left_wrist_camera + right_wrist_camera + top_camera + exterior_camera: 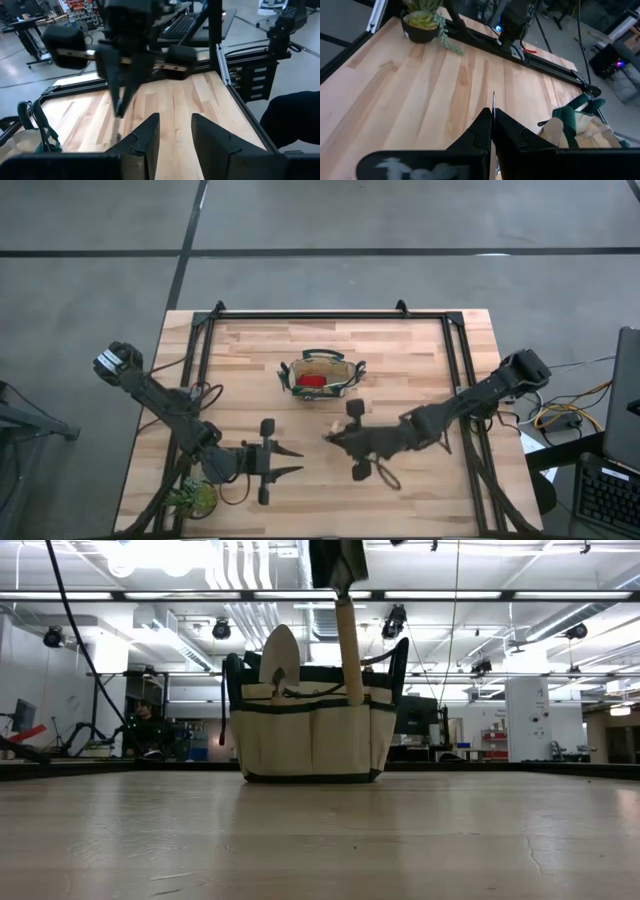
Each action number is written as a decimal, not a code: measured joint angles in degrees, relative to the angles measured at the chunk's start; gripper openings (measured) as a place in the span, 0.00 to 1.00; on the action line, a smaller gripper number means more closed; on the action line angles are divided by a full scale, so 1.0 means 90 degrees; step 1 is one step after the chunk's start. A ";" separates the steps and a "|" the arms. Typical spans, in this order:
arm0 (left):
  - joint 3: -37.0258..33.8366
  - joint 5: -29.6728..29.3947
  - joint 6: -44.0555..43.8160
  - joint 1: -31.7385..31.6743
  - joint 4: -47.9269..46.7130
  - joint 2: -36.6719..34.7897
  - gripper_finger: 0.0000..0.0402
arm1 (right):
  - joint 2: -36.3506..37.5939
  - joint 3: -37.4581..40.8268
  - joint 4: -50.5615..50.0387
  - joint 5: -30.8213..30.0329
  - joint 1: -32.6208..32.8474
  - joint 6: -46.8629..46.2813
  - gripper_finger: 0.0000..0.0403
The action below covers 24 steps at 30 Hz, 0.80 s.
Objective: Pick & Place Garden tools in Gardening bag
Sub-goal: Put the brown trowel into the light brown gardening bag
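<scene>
Bag (322, 373): it is standing upright on the table (400, 350), toward the far side, in the middle.
Inside the bag: a trowel (279, 660) is sticking up with its blade on top; a red item (312, 381) is lying inside.
Left gripper (294, 461): it is hovering over the near part of the table, and its fingers (145, 140) are standing apart with nothing between them.
Right gripper (332, 438): it is hanging near the bag, on its near side; its fingers (482, 131) are pressing together on a thin metal blade (493, 106).
Plant (194, 498): it is sitting at the near left corner.
</scene>
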State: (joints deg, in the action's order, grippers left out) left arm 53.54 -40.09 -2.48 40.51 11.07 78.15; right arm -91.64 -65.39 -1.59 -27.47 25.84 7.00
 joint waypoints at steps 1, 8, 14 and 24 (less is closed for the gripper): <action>0.0000 0.0000 0.0002 0.0000 0.0000 0.0000 0.29 | 0.0110 0.0186 0.0156 0.0133 -0.0086 0.0069 0.02; 0.0000 0.0001 0.0002 0.0000 0.0005 0.0000 0.29 | 0.0921 0.1337 0.1019 0.0594 -0.0605 0.0639 0.02; 0.0000 0.0000 0.0005 -0.0002 0.0056 0.0000 0.29 | 0.1338 0.1895 0.1712 0.1009 -0.1009 0.1376 0.02; 0.0000 -0.0001 0.0006 -0.0013 0.0229 -0.0042 0.29 | 0.1482 0.2055 0.1885 0.1411 -0.1627 0.2115 0.02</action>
State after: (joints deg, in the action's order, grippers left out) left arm 53.54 -40.11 -2.43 40.39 13.14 77.77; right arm -78.30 -46.90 15.38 -14.77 11.20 26.03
